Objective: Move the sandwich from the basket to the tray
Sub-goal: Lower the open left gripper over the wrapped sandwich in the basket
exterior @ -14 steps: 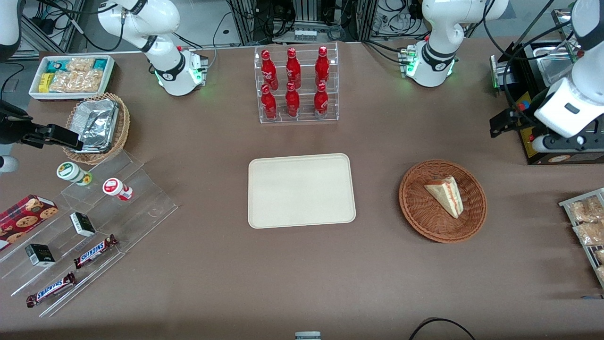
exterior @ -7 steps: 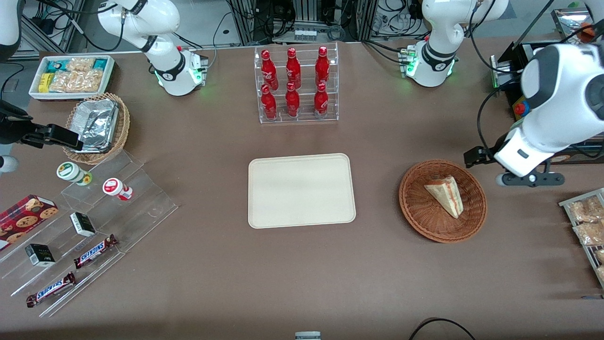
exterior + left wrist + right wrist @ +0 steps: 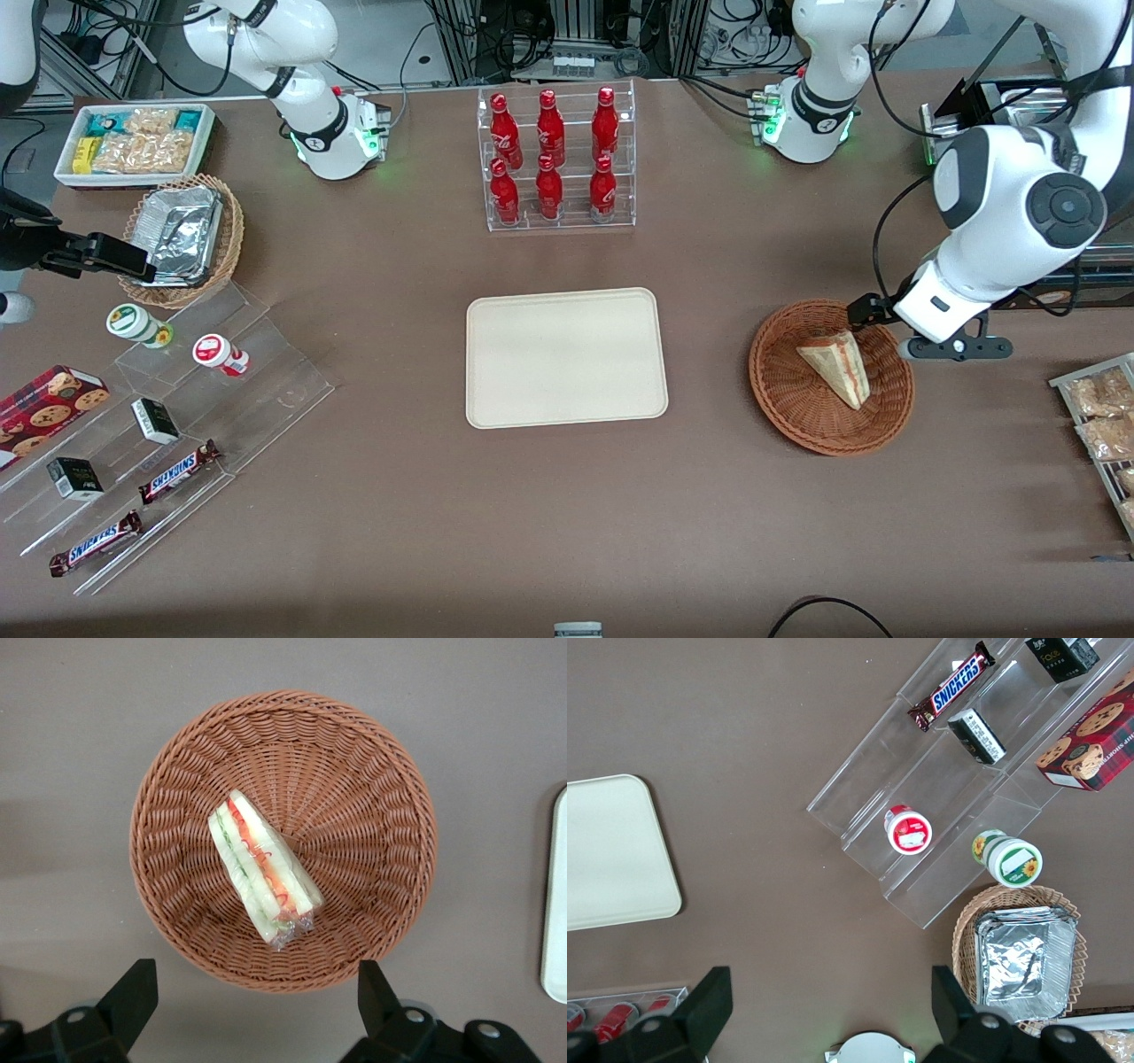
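The sandwich (image 3: 837, 365) is a pale triangular wedge with red and green filling, lying in the round reddish-brown wicker basket (image 3: 788, 399). The cream tray (image 3: 567, 357) lies flat mid-table, beside the basket toward the parked arm's end. My left gripper (image 3: 912, 330) hangs open and empty above the basket's rim at the working arm's end. In the left wrist view the sandwich (image 3: 263, 870) lies in the middle of the basket (image 3: 372, 815), with my gripper (image 3: 255, 1001) just outside the rim and its black fingers (image 3: 133, 992) wide apart. The tray's edge (image 3: 558, 904) shows there too.
A clear rack of red bottles (image 3: 556, 159) stands farther from the front camera than the tray. A black machine (image 3: 1019, 115) and a rack of snack packets (image 3: 1103, 416) sit at the working arm's end. A clear stepped shelf (image 3: 221, 390) with snacks stands toward the parked arm's end.
My left arm has swung from beside the black machine toward the basket and nearer the front camera, and the gripper now hangs over the basket's rim. The sandwich and tray have not moved.
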Action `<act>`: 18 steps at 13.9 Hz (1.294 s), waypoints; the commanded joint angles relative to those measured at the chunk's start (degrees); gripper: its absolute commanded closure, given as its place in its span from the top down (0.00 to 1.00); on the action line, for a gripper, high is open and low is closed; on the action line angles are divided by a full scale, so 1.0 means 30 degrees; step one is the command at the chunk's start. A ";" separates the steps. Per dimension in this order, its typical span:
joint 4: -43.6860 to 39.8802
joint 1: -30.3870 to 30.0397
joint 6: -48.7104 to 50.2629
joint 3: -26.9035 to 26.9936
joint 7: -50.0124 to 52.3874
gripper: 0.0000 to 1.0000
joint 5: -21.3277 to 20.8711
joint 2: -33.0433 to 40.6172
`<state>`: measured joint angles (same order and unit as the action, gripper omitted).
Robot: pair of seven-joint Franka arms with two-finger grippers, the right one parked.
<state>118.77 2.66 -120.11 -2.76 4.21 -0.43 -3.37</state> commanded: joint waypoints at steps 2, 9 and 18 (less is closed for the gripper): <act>0.1566 0.0079 -0.1882 0.0099 0.0032 1.00 -0.0033 0.0185; 0.2361 0.0021 -0.3672 0.0099 0.3833 1.00 -0.0033 -0.0460; 0.4176 -0.0038 -0.6776 0.0099 0.9255 1.00 0.0055 -0.0694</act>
<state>129.32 2.53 -137.68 -2.55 27.73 -0.33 -5.81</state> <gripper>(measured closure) 0.000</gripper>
